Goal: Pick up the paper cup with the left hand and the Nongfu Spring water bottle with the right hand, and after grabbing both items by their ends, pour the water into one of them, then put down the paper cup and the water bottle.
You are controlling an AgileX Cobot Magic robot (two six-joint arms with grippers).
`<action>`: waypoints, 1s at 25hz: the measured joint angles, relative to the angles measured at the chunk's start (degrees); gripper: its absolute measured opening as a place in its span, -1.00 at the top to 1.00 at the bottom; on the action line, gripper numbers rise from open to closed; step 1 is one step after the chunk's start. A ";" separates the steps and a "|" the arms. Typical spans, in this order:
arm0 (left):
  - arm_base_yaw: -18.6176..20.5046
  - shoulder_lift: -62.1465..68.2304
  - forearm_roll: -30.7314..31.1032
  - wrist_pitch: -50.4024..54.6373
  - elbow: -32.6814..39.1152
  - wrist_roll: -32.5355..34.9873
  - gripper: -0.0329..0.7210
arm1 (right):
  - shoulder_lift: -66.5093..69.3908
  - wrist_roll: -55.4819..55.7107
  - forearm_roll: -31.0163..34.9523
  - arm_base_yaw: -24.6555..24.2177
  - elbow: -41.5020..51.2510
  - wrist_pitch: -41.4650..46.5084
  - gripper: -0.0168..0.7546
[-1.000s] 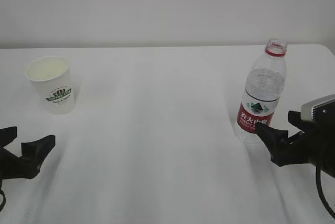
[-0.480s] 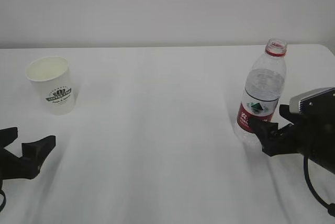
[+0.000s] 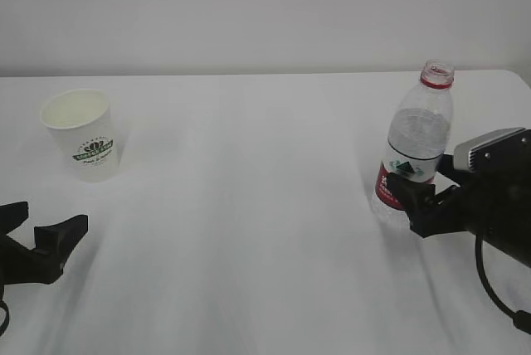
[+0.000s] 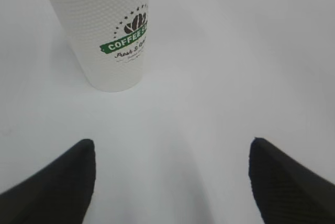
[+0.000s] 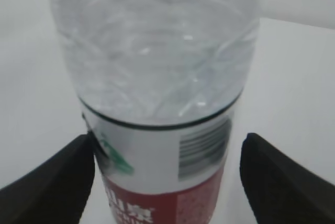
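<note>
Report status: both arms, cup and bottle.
Left gripper open, short of paper cup. Right gripper open, straddling water bottle, no grip. Nothing in the way.

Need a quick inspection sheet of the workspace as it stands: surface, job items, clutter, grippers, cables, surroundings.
Surface: white table, bare between the items.
Paper cup: upright at far left, green logo, untouched.
Water bottle: upright at right, cap off, red label.
Water: not clearly discernible in the bottle.
Clutter: nothing seen.
Left gripper: open, low on the table, short of the cup, holding nothing.
Right gripper: open, jaws on either side of the bottle's label; the left one is about at the label, the right one apart from it, not closed on it.
Cables: black cable hanging from the right arm.
Surroundings: plain white wall behind the table.
</note>
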 joint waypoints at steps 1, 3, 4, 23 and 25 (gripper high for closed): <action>0.00 0.00 0.00 0.00 0.00 0.00 -0.86 | 0.00 0.00 -0.09 0.00 -0.28 0.00 -0.75; 0.00 0.00 0.00 0.00 0.00 0.00 -0.85 | 0.00 0.00 -0.46 0.00 -0.40 0.00 -0.75; 0.00 0.00 0.00 0.00 0.00 0.00 -0.85 | 0.00 0.00 -0.46 0.00 -0.65 0.00 -0.75; 0.00 0.00 0.00 0.00 0.00 0.00 -0.78 | 3.12 1.15 -3.60 0.00 -5.41 -0.04 -0.72; 0.00 0.00 0.00 0.00 0.00 0.00 -0.77 | 3.12 1.15 -3.83 0.00 -5.41 -0.04 -0.66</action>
